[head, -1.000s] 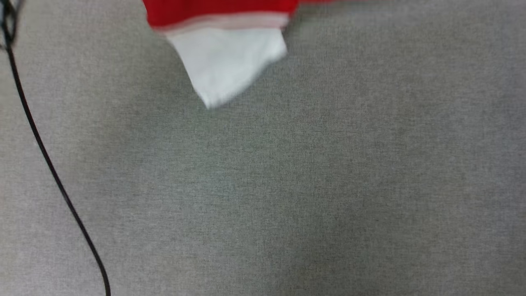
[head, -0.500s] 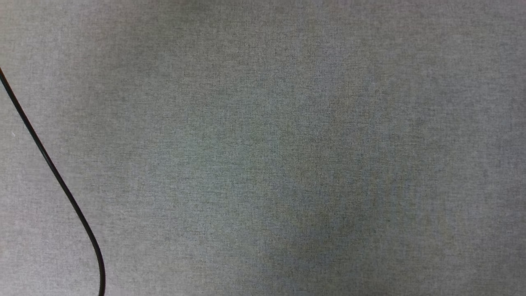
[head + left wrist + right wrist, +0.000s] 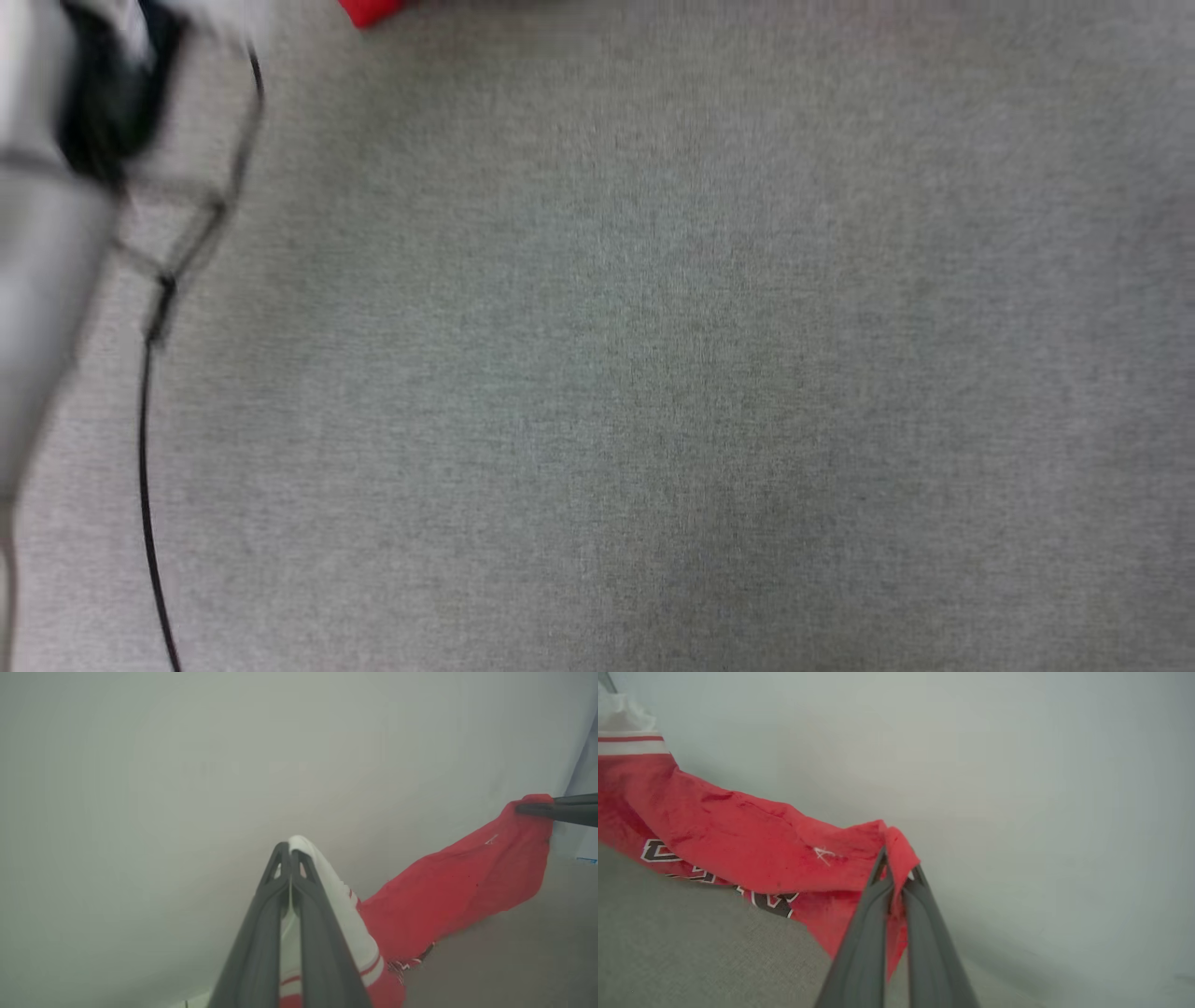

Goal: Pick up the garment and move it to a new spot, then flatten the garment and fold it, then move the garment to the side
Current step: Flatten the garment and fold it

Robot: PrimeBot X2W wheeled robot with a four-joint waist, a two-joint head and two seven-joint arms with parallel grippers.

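Observation:
The garment point(image 3: 458, 882) is red with a white sleeve point(image 3: 345, 910) and striped trim, and it hangs stretched between my two grippers above the grey surface. My left gripper point(image 3: 290, 849) is shut on the white sleeve. My right gripper point(image 3: 896, 868) is shut on a bunched red edge of the garment point(image 3: 738, 840), whose black, white-outlined letters point(image 3: 658, 851) show along the lower fold. In the left wrist view the right gripper point(image 3: 525, 808) pinches the far red corner. The head view catches a small red corner of the garment point(image 3: 372, 9) at its top edge.
A grey fabric surface point(image 3: 653, 373) spreads below. A thin black cable point(image 3: 145, 485) runs down the left side beside a blurred pale forearm point(image 3: 37, 280). A plain pale wall point(image 3: 1017, 765) stands behind the garment.
In the head view the red and white cloth at the top went out of sight, then a small red corner came back. A blurred pale forearm has come in at the left. The cable's shift suggests camera motion.

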